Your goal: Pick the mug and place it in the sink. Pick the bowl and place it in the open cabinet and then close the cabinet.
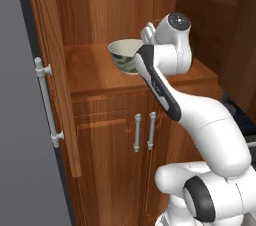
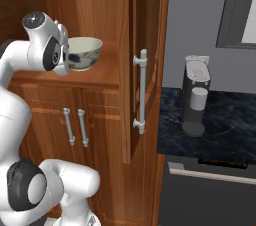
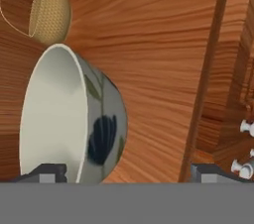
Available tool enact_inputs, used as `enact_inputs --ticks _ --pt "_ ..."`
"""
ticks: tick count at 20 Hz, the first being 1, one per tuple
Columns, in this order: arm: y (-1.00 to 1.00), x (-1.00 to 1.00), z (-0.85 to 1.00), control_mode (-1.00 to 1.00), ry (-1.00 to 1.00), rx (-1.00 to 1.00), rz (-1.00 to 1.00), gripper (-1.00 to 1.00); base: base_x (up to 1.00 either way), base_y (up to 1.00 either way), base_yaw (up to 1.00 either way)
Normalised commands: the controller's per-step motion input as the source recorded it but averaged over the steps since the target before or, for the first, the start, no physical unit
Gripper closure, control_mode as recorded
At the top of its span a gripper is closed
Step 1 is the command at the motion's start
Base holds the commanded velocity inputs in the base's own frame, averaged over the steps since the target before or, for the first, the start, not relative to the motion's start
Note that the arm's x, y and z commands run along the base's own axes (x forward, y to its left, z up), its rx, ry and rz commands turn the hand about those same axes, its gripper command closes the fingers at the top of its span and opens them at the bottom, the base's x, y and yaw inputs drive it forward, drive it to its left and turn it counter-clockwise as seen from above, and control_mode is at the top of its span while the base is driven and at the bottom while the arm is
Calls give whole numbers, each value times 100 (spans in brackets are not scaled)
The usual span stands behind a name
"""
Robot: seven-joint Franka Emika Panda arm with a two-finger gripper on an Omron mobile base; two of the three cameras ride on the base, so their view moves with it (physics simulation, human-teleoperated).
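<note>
Bowl (image 1: pixel 125 55) sits upright on the cabinet (image 2: pixel 107 77) shelf, toward the shelf's front edge, cream inside, dark leaf pattern on the outer wall. From the left base view my wrist covers its right side; from the right base view the bowl (image 2: pixel 84 53) stands just beside my hand, rim level.

My gripper (image 3: pixel 126 171) is at the bowl: jaws stand wide apart, one tip low left under the bowl's rim, the other far off to the right against bare wood. In the hand view the bowl (image 3: pixel 74 119) appears rolled on its side because my hand is rolled. Nothing is clamped between the tips; whether the left tip touches the bowl I cannot tell.

A small woven basket (image 3: pixel 44 12) with a thin handle lies further back on the same shelf, apart from the bowl.

Both cabinet doors stand open, long silver bar handle (image 1: pixel 47 102) on the left one. A dark coffee machine (image 2: pixel 195 100) stands on the black surface to the right.
</note>
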Motion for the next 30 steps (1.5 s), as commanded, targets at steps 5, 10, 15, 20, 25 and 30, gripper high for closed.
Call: enact_inputs --ticks 5,10,15,20,25,30 --pt "-17 -30 20 -100 0 9 0 -100 0 0 0" --pt "-8 -47 5 -100 -1 6 -1 -100 0 0 0" --pt "0 -62 0 -100 -17 0 0 -100 0 0 0" --pt "12 -30 0 -100 -15 0 0 -100 0 0 0" --pt "3 -16 1 -100 -7 0 0 -100 0 0 0" --pt "0 0 0 100 0 0 0 -100 -48 0 0"
